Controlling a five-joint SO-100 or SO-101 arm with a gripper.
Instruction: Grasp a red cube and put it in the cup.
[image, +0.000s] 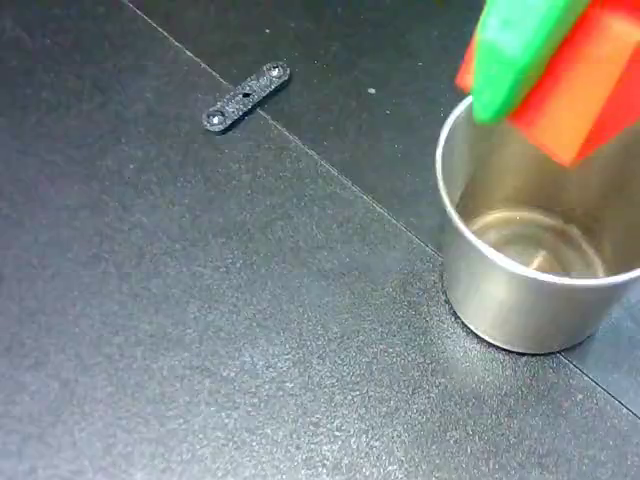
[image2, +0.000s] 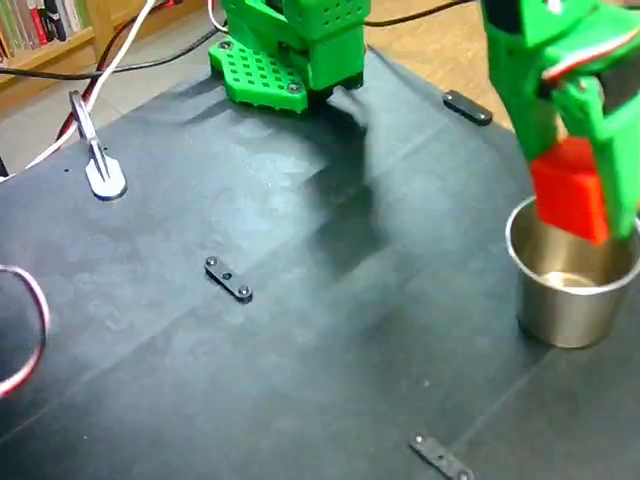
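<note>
In a fixed view set close to the worktop (image: 200, 330), the red cube (image: 585, 85) hangs above the mouth of the cup (image: 520, 290), near the worktop's right edge. The cube is bright red with one lit face turned orange, smooth and sharp-edged, and sits tilted. A glossy green plastic finger (image: 520, 45) presses against its left side; the claw is clenched on the cube. The cup is round polished steel with a thin rim, straight walls and a mirror-like floor. The worktop is a matt black, finely grained mat with a straight seam running diagonally. A small flat black bar (image: 246, 97) with rounded ends and screw holes lies on that seam toward the far edge.

In the other fixed view, the cube (image2: 570, 198) shows as plain red, held by the gripper (image2: 580, 215) just over the cup's (image2: 570, 300) rim at the right edge. The arm's green perforated base (image2: 285, 55) stands at the far edge. The black bar (image2: 229, 279) lies mid-worktop, a second one (image2: 442, 458) at the near edge, a third (image2: 467, 107) at the far right. A metal clamp (image2: 95, 160) sits toward the left edge.
</note>
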